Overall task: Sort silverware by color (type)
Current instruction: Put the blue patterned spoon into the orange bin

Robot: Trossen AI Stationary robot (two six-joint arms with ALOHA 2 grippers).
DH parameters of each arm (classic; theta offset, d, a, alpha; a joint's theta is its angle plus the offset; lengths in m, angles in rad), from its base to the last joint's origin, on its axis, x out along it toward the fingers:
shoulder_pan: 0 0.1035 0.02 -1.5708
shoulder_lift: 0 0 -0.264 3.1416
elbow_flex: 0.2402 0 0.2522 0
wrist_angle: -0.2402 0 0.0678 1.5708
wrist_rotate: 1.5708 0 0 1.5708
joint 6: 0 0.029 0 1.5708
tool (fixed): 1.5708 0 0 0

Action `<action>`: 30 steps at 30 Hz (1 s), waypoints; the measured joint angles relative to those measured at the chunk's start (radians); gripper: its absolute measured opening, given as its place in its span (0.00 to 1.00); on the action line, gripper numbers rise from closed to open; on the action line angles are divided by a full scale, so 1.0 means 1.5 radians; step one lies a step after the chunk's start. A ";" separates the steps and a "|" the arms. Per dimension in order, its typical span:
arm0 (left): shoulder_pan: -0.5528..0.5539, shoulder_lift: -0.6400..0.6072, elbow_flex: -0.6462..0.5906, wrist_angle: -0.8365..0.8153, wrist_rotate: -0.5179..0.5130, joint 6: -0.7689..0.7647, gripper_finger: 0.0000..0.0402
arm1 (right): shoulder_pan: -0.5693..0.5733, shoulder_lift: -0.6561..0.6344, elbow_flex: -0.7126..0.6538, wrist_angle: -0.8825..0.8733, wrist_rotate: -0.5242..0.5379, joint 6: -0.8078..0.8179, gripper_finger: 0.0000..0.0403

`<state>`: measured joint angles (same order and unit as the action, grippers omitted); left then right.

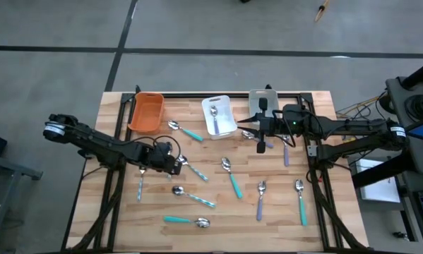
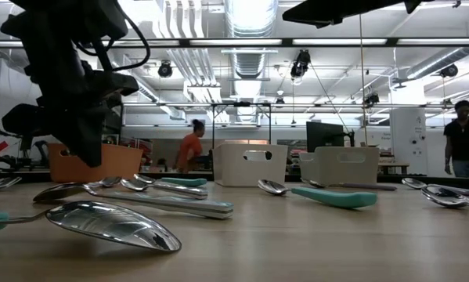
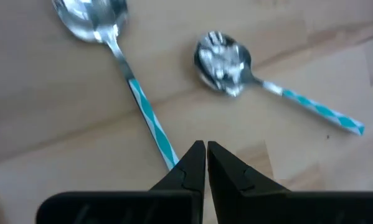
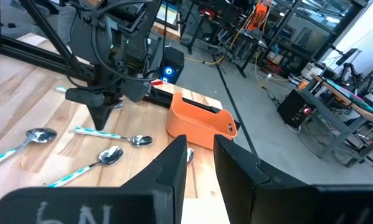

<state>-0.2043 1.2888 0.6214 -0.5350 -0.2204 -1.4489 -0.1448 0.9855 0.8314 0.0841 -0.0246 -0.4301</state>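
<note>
The silverware lies scattered on the wooden table (image 1: 218, 233). My left gripper (image 3: 206, 149) is shut and points steeply down. It hangs a little above the handle end of a striped-handled spoon (image 3: 133, 87), which lies flat. A second striped spoon (image 3: 279, 87) lies flat beside it. The same gripper shows in the high view (image 1: 177, 166) and the low view (image 2: 85, 157). My right gripper (image 4: 198, 155) is held level and high over the table's far right part (image 1: 259, 137). It is open only a little.
Orange bin (image 1: 146, 111), white bin (image 1: 218, 115) with a spoon in it, and grey bin (image 1: 263, 102) stand along the far edge. Teal-handled spoons (image 1: 232, 178) (image 1: 186, 221) and a purple-handled spoon lie nearer. People stand in the room behind (image 2: 191, 145).
</note>
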 joint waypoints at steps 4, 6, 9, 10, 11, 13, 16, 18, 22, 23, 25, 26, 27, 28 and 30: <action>0.002 0.000 0.000 -0.011 -0.026 0.004 0.00 | 0.000 0.000 0.000 0.000 0.000 0.000 0.18; 0.005 0.000 0.000 -0.016 -0.034 0.004 0.00 | 0.000 0.000 0.000 0.000 0.000 0.000 0.17; 0.009 0.000 -0.001 -0.026 -0.044 0.008 0.00 | 0.000 0.000 0.000 0.000 0.000 0.000 0.17; 0.010 0.000 -0.001 -0.027 -0.048 0.012 0.00 | 0.000 0.000 0.000 0.000 0.000 0.000 0.17; 0.010 0.000 -0.001 -0.028 -0.052 0.014 0.00 | 0.000 0.000 0.000 0.000 0.000 0.000 0.17; 0.011 0.000 -0.001 -0.029 -0.060 0.015 0.00 | 0.000 0.000 0.000 0.000 0.000 0.000 0.17; 0.012 0.000 -0.001 -0.029 -0.079 0.015 0.00 | 0.000 0.000 0.000 0.000 0.000 0.000 0.17; 0.012 0.000 -0.001 -0.029 -0.089 0.015 0.00 | 0.000 0.000 0.000 0.000 0.000 -0.001 0.17; 0.012 0.000 -0.001 -0.030 -0.092 0.015 0.00 | 0.000 0.000 0.000 0.000 0.000 -0.005 0.17; 0.012 0.000 -0.001 -0.030 -0.092 0.015 0.00 | 0.000 0.000 0.000 0.000 0.000 -0.005 0.17; 0.012 0.000 -0.001 -0.030 -0.092 0.015 0.00 | 0.000 0.000 0.000 0.000 0.000 -0.005 0.17; 0.012 0.000 -0.001 -0.031 -0.092 0.015 0.00 | 0.000 0.000 0.000 0.000 0.000 -0.005 0.17; 0.012 0.000 -0.001 -0.031 -0.092 0.015 0.00 | 0.000 0.000 0.000 0.000 0.000 -0.005 0.17; 0.012 0.000 -0.001 -0.032 -0.092 0.015 0.00 | 0.000 0.000 0.000 0.000 0.000 -0.005 0.17; 0.012 0.000 -0.001 -0.037 -0.093 0.011 0.00 | 0.000 0.000 0.000 0.000 0.000 -0.005 0.17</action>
<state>-0.1867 1.2888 0.6193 -0.5909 -0.3597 -1.4319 -0.1448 0.9855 0.8318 0.0840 -0.0243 -0.4377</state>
